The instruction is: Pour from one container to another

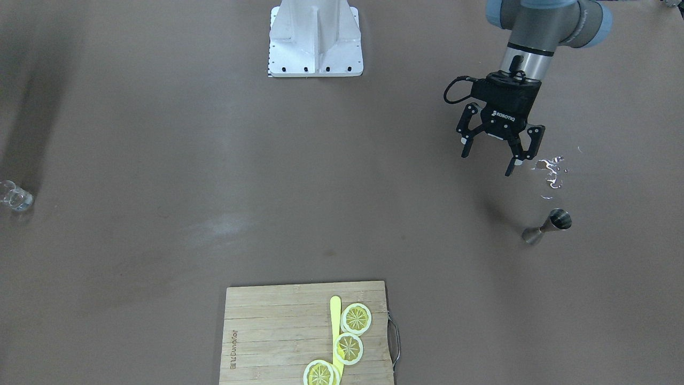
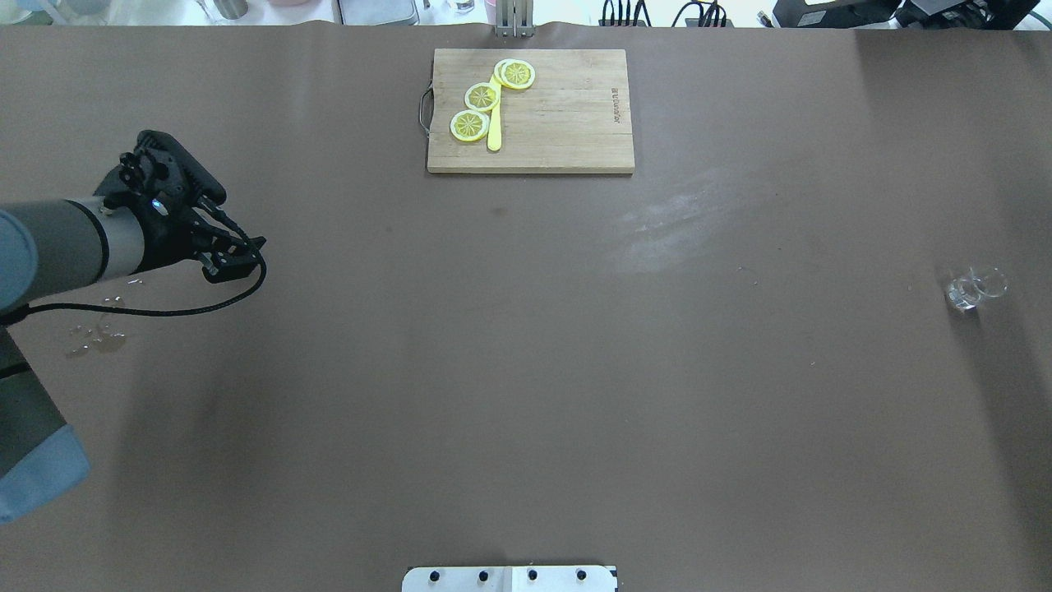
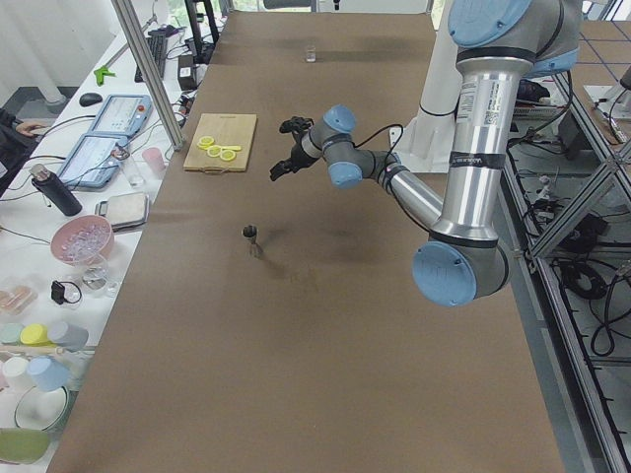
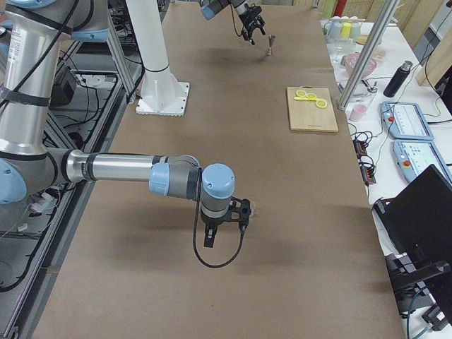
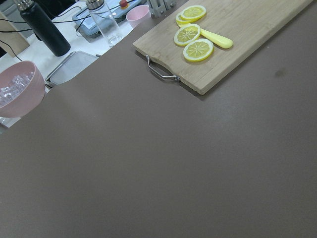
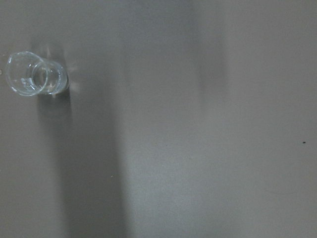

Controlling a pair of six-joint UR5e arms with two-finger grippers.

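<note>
Jigger point(image 1: 548, 226) stands upright near the left claw point(image 1: 487, 160), which hangs spread, empty, not touching it.

A wooden cutting board point(image 1: 278, 337) bears lemon slices point(image 1: 356, 318) and a yellow utensil point(image 1: 335, 321); droplets point(image 1: 552, 170) spot the table point(image 1: 160, 160).

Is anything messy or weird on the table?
Yes. Shiny wet-looking drops are splattered on the brown table, near the steel jigger and beside the left gripper, whose jaws are open. The glass is far off at the other end.
</note>
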